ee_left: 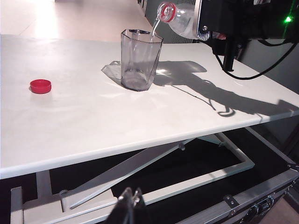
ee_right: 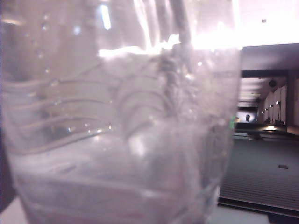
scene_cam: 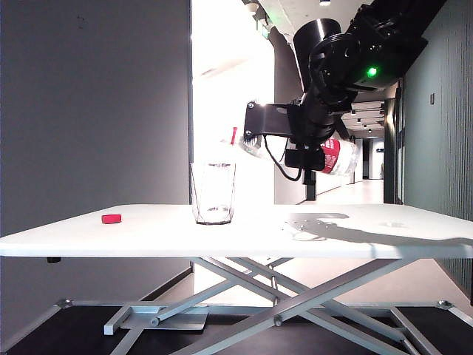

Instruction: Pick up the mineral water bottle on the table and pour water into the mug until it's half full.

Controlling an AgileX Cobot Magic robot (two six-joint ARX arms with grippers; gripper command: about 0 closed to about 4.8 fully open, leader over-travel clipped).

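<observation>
While our right hand [scene_cam: 314, 151], clamped on the mineral water bottle [ee_left: 180, 17], pours into the mug [ee_left: 139, 59], our closed left hand [ee_left: 128, 199] idles above the level of the surface [ee_left: 93, 116]; next, we must level off at half.

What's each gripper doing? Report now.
Left gripper: shut, empty, above the level of the white table.
Right gripper: holding the clear ribbed plastic bottle, tilted over the glass.

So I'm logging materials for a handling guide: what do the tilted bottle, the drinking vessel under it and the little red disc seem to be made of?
The ribbed clear bottle with red label, held tilted by the right gripper: thin glossy plastic, judging by its moulded ribs. The faceted clear mug: glass or hard plastic; its thick base suggests glass. The small red cap: probably matte moulded plastic.
</observation>
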